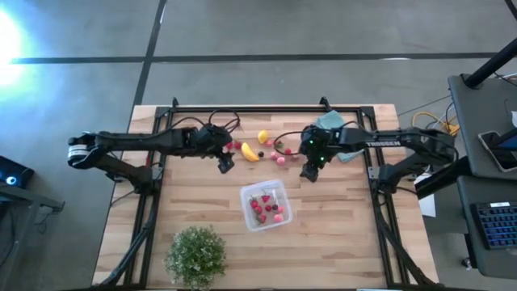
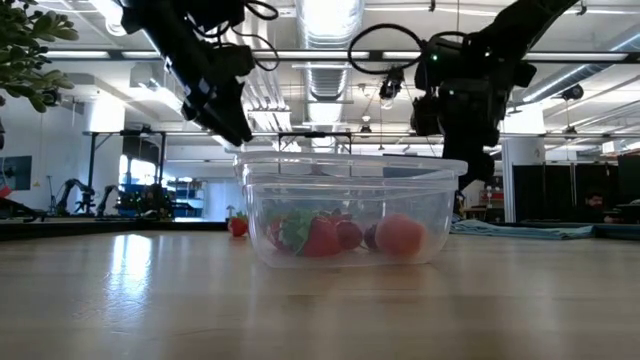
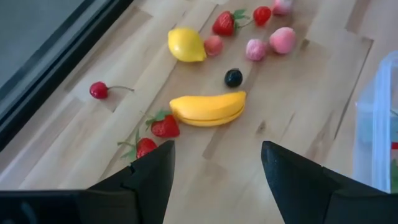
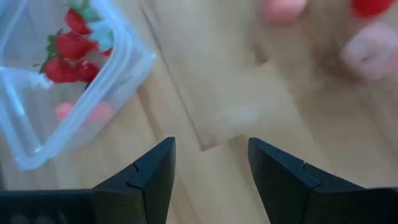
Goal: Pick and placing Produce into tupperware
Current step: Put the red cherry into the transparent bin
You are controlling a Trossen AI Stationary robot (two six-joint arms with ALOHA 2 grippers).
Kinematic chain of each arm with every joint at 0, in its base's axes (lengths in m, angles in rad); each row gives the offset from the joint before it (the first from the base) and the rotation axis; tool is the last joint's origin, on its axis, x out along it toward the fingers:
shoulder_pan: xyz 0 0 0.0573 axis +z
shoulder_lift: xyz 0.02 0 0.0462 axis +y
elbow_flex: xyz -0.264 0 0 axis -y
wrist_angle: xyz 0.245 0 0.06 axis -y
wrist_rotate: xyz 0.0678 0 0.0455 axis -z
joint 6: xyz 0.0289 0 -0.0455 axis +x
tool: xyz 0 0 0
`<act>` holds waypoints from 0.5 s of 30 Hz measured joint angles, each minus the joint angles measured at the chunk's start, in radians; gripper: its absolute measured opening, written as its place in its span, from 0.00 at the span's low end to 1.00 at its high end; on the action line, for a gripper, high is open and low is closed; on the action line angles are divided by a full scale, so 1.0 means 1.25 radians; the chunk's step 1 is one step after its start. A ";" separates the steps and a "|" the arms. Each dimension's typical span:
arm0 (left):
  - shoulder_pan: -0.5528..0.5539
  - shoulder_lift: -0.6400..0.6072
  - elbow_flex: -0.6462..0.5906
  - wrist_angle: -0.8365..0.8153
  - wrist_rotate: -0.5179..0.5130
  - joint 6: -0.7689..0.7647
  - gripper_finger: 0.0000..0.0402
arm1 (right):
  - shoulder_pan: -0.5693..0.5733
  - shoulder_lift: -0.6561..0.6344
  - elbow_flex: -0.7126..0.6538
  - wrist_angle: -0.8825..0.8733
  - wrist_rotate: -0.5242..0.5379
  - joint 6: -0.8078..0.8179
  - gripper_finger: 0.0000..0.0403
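Fingers spread, the left gripper (image 3: 214,165) hovers just short of the yellow-orange toy banana (image 3: 208,107); the right gripper (image 4: 208,162), spread too, hangs beside the clear, rounded plastic tupperware (image 4: 134,59), probably above bare wood.

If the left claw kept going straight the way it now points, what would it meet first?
Most likely the banana. The left claw is open and empty, and in its wrist view the banana lies just beyond the gap between its fingers, with two strawberries off to one side. Depth is uncertain; bare table may come first.

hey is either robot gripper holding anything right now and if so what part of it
Nothing is held. The left gripper is open over bare wood near the yellow-orange toy banana; the right gripper is open and empty beside the clear plastic tupperware box.
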 joint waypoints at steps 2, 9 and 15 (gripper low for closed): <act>0.004 0.000 -0.006 0.013 0.000 0.003 0.56 | -0.014 0.002 0.000 0.003 -0.001 0.000 0.48; 0.015 0.000 -0.025 0.030 0.000 0.005 0.56 | -0.092 -0.010 0.010 0.002 0.151 -0.021 0.48; 0.015 0.000 -0.031 0.027 0.003 0.000 0.56 | -0.093 -0.042 0.058 0.009 0.414 -0.186 0.48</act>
